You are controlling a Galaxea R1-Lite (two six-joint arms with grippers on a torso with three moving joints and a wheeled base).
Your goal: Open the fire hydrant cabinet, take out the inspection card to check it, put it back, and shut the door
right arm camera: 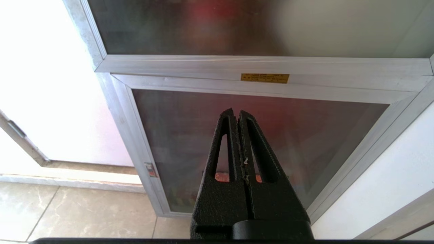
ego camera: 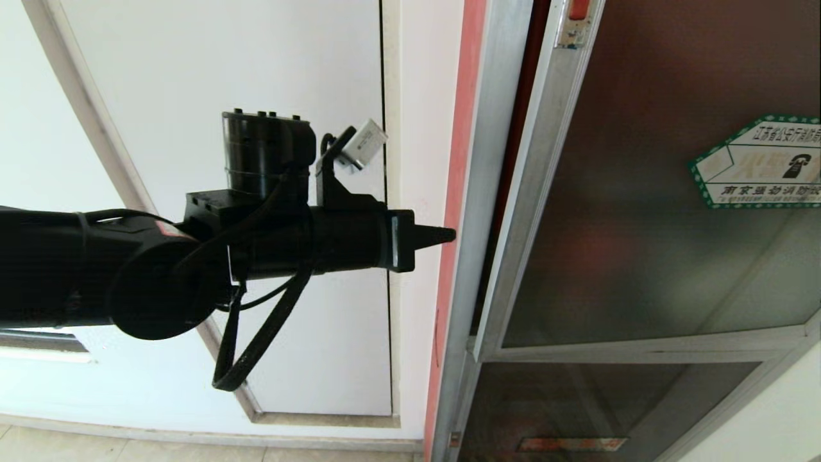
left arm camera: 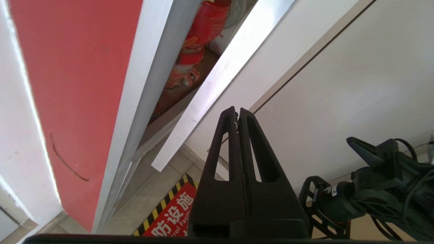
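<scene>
- The left hand (ego camera: 449, 235) reaches level toward the fire hydrant cabinet (ego camera: 471, 192), its two fingers (left arm camera: 234, 135) pressed together and holding nothing.
- In the head view its tip lies over the red strip (ego camera: 455, 160) that runs beside the cabinet's silver outer frame, at about mid-height of the door (ego camera: 641, 212); whether it touches the strip cannot be told.
- The door stands just beyond that frame from the left hand, slightly ajar: a dark gap shows between its silver edge and the cabinet frame.
- Through that gap the left wrist view shows red equipment (left arm camera: 200, 37) inside the cabinet, ahead of the fingertips and apart from them.
- The green-edged white sticker (ego camera: 760, 163) sits on the door's tinted glass, well away from the left hand, on the far side of the door.
- Below the door is the smaller lower glass panel (ego camera: 603, 404), in the same silver framing.
- The right hand (right arm camera: 237, 115) hangs in front of that lower panel, apart from it, fingers together and empty; a small brass plate (right arm camera: 264, 78) is on the frame bar above the panel.
- The inspection card is not visible in any view.
- A white wall panel (ego camera: 224, 64) lies behind the left arm, on the side away from the cabinet.
</scene>
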